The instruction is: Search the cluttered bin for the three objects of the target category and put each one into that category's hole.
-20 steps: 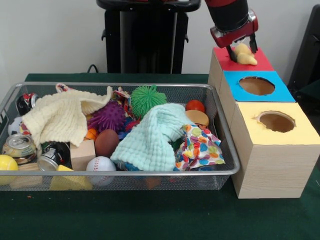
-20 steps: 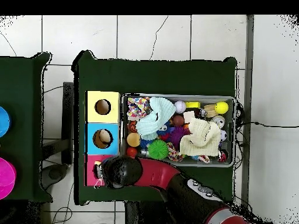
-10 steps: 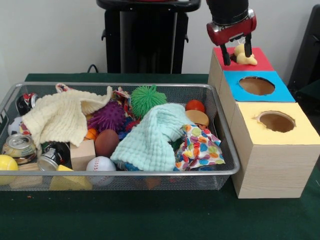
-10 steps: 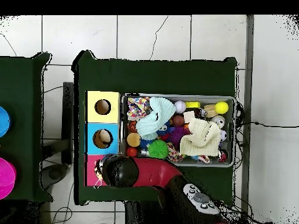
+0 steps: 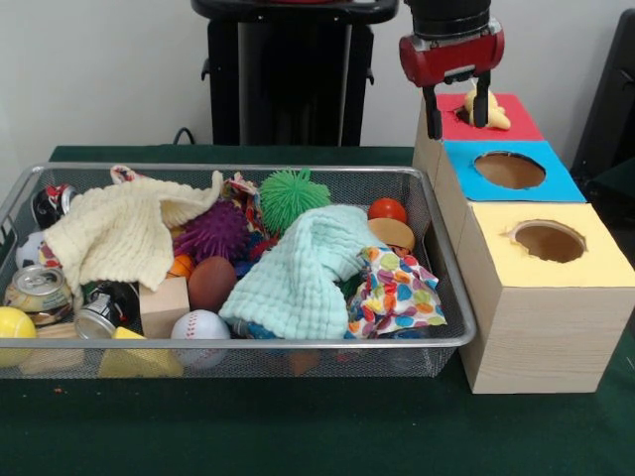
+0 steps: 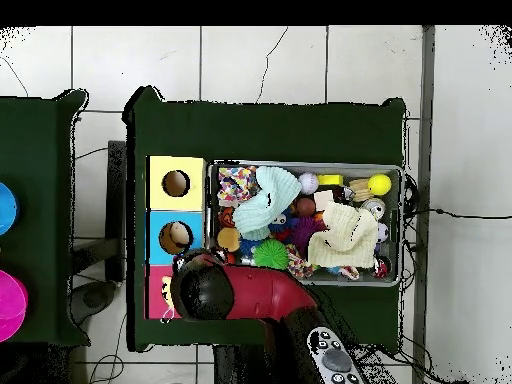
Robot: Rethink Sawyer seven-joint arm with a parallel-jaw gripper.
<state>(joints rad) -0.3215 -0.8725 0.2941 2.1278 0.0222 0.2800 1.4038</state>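
My gripper [image 5: 456, 107] hangs open and empty just above the left part of the red box top [image 5: 518, 117]. A pale yellow toy figure [image 5: 495, 117] lies on that red top, beside my finger on the right of the front view, and is not held. The red top's hole is hidden behind the gripper and the toy. The wire-mesh bin [image 5: 248, 344] lies left of the boxes, full of clutter. I cannot pick out any other animal figure in it. In the overhead view the arm's wrist [image 6: 203, 291] covers the gripper and most of the red top [image 6: 156, 290].
The blue-topped hole [image 5: 509, 170] and the yellow-topped hole [image 5: 549, 241] are in front of the red top. In the bin are a cream cloth [image 5: 119, 233], a mint cloth [image 5: 303, 273], a green spiky ball [image 5: 294, 196], a purple spiky ball [image 5: 213, 233], cans [image 5: 40, 293] and a baseball [image 5: 200, 327].
The gripper was open above the pale yellow figure on the red top. It moved up and to the left.
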